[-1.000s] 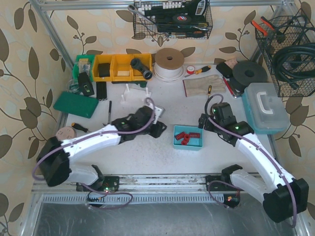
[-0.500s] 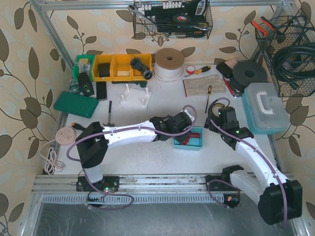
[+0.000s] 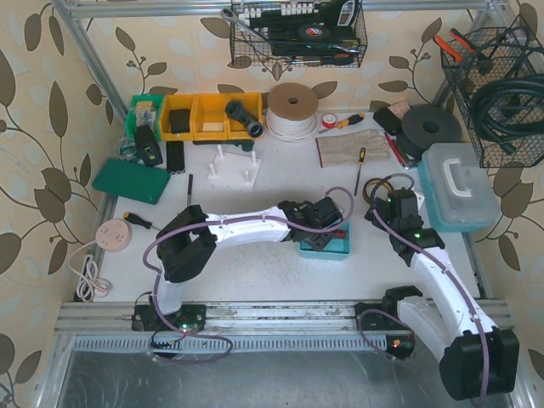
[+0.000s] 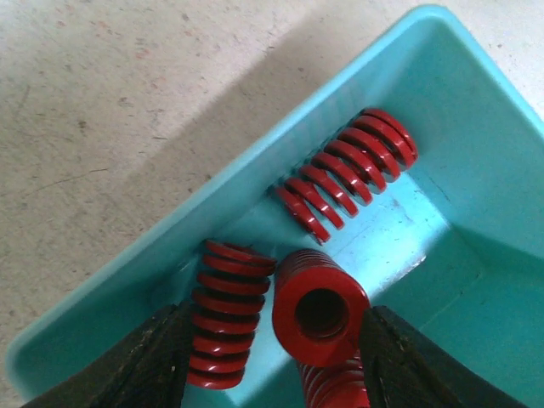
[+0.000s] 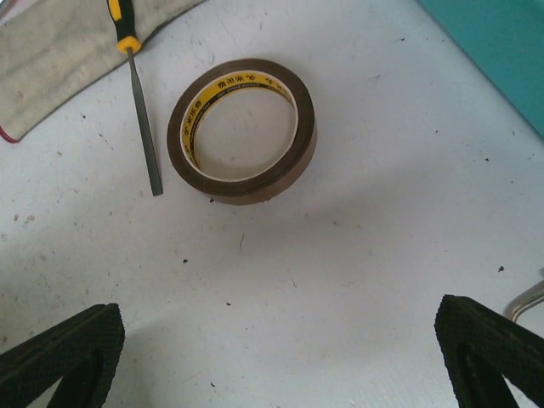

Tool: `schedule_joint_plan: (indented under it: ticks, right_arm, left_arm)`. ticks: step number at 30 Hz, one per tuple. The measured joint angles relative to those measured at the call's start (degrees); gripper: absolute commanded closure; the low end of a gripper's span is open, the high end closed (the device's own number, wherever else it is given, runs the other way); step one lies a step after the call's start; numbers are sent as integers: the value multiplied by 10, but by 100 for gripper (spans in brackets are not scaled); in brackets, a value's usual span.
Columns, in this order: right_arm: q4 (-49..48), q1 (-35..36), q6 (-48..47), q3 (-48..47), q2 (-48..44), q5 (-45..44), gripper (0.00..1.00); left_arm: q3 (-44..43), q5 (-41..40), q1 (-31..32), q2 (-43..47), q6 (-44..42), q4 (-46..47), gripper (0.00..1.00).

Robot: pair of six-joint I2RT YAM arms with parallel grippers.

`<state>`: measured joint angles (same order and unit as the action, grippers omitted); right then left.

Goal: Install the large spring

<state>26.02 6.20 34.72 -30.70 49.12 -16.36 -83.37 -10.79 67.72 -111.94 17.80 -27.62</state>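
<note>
Along the near edge of the counter [image 3: 255, 272], both arm bases; left arm reaches across to the middle, right arm stands off to the side.

- Left tool [image 4: 276, 327]: poised low over the teal tray [image 4: 476, 127], jaws partly spread, gripping nothing that I can see.
- Between the jaws: an end-on red spring [image 4: 320, 313], its bore facing the wrist camera. Just beside it, against the left finger [image 4: 157, 357], lies a second spring [image 4: 223, 327]. A third spring [image 4: 348, 170] rests apart, along the tray's far wall. Another peeks out beneath the end-on one.
- Which is the large spring I cannot tell for certain. The end-on one looks the fattest, but it is also nearest the lens.
- Advice: shift right so that only the end-on spring sits between the jaws. Closing as placed would likely catch two. Grip across the coils at mid-height, then lift straight up clear of the tray wall.
- Right tool [image 5: 272, 357]: jaws wide, empty, hovering over bare counter short of a tape roll [image 5: 242, 129] and a screwdriver [image 5: 136, 102].
- Far back: white peg stand [image 3: 231, 164], possibly the mounting point.
</note>
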Motion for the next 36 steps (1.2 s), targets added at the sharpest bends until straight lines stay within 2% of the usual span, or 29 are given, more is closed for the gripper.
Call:
schedule_joint_plan:
  ticks: [6,13,36]
  right_arm:
    - [-2,-3,0,3,-10,-2,2]
    - [-3,-3,0,3,-9,-1,2]
    - [-12,-3,-5,4,-9,3,5]
  left_arm:
    - [-20,6,10,-16,0,-4,38]
    - [-24,6,10,-37,0,-8,41]
    - [-28,7,10,-45,-4,-9,83]
